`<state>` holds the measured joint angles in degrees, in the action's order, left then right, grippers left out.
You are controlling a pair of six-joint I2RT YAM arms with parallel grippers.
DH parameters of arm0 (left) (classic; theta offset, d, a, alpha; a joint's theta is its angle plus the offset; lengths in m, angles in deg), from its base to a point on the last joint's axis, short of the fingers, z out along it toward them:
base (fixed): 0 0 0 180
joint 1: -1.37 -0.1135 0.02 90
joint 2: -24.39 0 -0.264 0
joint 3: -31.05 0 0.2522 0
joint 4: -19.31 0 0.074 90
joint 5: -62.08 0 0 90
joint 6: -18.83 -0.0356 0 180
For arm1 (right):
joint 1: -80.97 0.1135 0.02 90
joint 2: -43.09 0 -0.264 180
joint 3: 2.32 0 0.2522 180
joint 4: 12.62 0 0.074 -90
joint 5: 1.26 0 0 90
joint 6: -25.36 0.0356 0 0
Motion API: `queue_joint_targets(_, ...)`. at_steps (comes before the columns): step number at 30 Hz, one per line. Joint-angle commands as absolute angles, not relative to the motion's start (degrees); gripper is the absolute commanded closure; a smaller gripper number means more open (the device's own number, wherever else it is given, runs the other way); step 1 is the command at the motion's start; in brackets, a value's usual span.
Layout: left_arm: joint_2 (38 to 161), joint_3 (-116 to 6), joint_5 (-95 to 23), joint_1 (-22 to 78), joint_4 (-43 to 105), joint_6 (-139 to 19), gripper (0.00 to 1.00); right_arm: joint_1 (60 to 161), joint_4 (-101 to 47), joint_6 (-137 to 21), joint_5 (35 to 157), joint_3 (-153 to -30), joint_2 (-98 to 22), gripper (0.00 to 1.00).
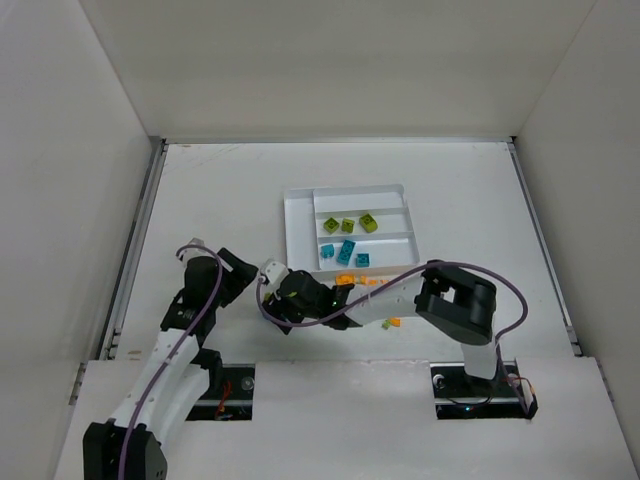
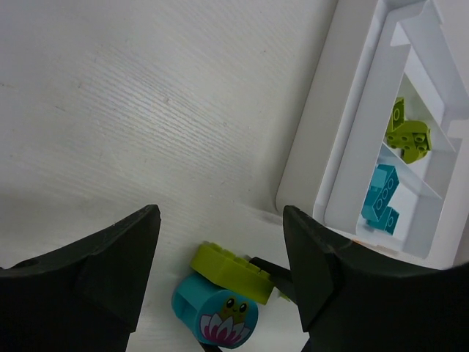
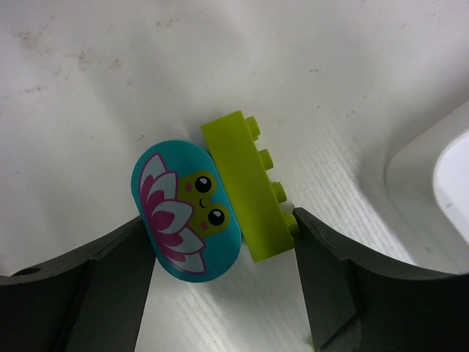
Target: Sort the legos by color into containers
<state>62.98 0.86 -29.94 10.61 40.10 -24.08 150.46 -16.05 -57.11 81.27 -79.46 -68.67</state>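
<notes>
Top external shows green and blue bricks (image 1: pixel 347 225) already in the tray (image 1: pixel 298 228), orange ones (image 1: pixel 372 283) still outside, the right gripper (image 3: pixel 220 220) closing on two bricks, the left gripper (image 2: pixel 220 242) spread.

White table (image 1: pixel 220 190) enclosed by 3 plain white walls (image 1: pixel 330 60).
</notes>
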Motion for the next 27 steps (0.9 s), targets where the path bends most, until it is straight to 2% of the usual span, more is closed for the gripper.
queue_joint_targets(1, 61.1, 1.1, -31.5, 10.4, 40.5, -22.6, 0.33, 151.3, -12.2, -55.0, 79.7, -77.3, -64.3, 0.25)
queue_joint_targets(11, 58.5, 0.0, -34.2, 14.3, 35.5, -21.5, 0.33, 150.4, -6.3, -48.8, 77.4, -66.0, -50.4, 0.28)
queue_joint_targets(19, 56.0, -0.2, -36.1, 23.3, 26.0, -20.4, 0.33, 145.0, -7.2, -45.1, 75.0, -59.2, -39.4, 0.29)
queue_joint_targets(27, 57.1, 1.5, -35.4, 31.6, 17.2, -19.1, 0.33, 140.9, -9.5, -42.3, 75.4, -57.6, -35.8, 0.29)
